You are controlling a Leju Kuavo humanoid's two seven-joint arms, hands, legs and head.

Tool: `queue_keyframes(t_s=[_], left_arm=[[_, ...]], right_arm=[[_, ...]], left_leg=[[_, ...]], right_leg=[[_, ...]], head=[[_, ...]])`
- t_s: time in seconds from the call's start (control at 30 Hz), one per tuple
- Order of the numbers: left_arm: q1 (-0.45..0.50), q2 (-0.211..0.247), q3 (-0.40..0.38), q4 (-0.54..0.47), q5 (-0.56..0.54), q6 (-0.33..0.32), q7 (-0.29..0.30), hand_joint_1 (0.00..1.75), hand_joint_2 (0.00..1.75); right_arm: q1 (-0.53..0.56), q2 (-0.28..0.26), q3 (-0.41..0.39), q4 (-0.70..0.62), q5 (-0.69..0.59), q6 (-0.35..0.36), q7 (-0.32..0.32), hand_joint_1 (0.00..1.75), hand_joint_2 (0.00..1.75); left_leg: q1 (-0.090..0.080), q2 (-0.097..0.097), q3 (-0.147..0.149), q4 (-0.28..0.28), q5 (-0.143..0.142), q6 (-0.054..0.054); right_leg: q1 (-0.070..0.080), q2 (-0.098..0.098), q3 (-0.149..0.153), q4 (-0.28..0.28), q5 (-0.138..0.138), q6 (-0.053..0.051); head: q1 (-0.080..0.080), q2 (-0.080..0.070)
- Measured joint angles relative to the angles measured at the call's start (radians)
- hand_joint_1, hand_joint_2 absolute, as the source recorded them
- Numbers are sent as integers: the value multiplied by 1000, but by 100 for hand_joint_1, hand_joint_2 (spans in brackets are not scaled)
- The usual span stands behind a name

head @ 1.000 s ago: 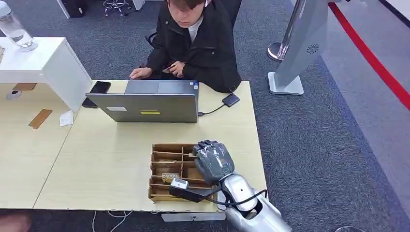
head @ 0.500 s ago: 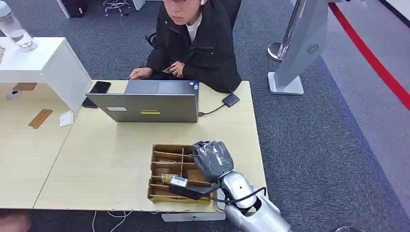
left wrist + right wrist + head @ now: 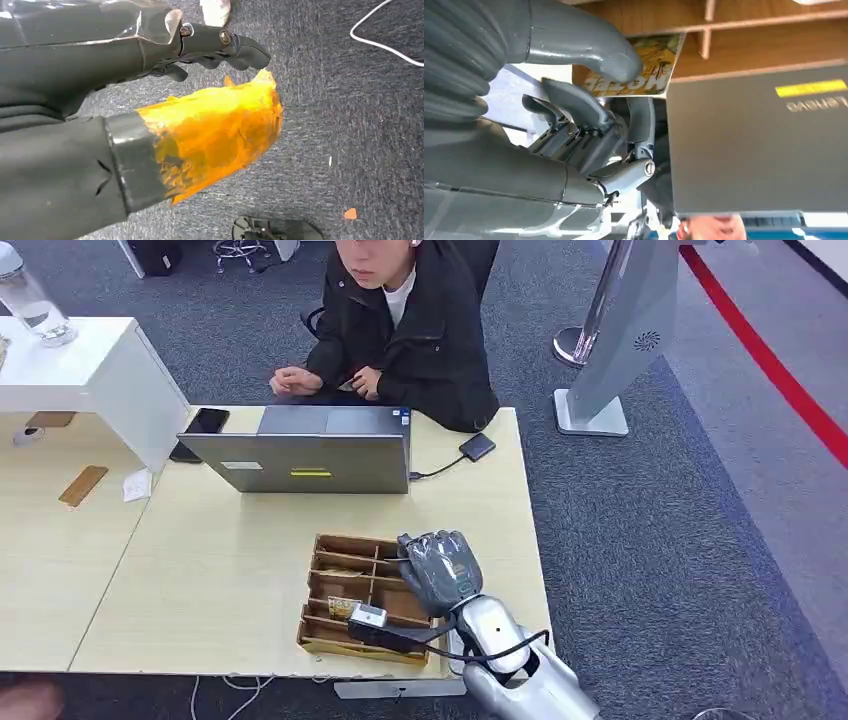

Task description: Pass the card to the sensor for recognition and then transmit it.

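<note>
The pale wooden table (image 3: 220,570) stands on grey carpet (image 3: 650,540), with open floor to the robot's right. A person (image 3: 405,320) sits behind a grey laptop (image 3: 300,455) on the far side. Near the front edge lies a wooden divided tray (image 3: 350,585), and the right hand (image 3: 440,570) is over its right side, well short of the laptop. The right wrist view shows what the head view hides: the thumb (image 3: 589,47) pressing a yellow printed card (image 3: 644,67) against the fingers. The left hand (image 3: 150,100) hangs above the carpet, fingers loosely curled, holding nothing.
</note>
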Motion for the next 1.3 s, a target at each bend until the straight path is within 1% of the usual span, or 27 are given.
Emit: queue_keyframes(t_s=[0.2, 0.27, 0.4, 0.77, 1.0, 1.3], left_arm=[[0, 0, 0, 0, 2, 0, -1, 0, 0], [0, 0, 0, 0, 6, 1, -3, 0, 0], [2, 0, 0, 0, 15, 3, -16, 0, 0], [16, 0, 3, 0, 35, 7, -40, 0, 0], [17, 0, 8, 0, 35, 7, -42, 0, 0], [17, 0, 17, 0, 40, 8, -51, 0, 0]], right_arm=[[3, 2, -3, -15, 0, -4, -2, 175, 175], [10, 2, -5, -32, 4, -18, -13, 175, 175], [23, 1, -4, -91, 11, -45, -32, 175, 175], [37, -13, -2, -306, 7, -75, -63, 175, 175], [40, -24, 0, -354, 3, -78, -63, 175, 175], [41, -41, 6, -430, -8, -114, -83, 175, 175]], left_leg=[[0, 0, 0, 0, 0, 0], [0, 0, 0, 0, 0, 0], [0, 0, 0, 0, 0, 0], [0, 0, 0, 0, 0, 0], [0, 0, 0, 0, 0, 0], [0, 0, 0, 0, 0, 0]], right_leg=[[0, 0, 0, 0, 0, 0], [0, 0, 0, 0, 0, 0], [0, 0, 0, 0, 0, 0], [0, 0, 0, 0, 0, 0], [0, 0, 0, 0, 0, 0], [0, 0, 0, 0, 0, 0]], head=[[0, 0], [0, 0], [0, 0], [0, 0], [0, 0], [0, 0]])
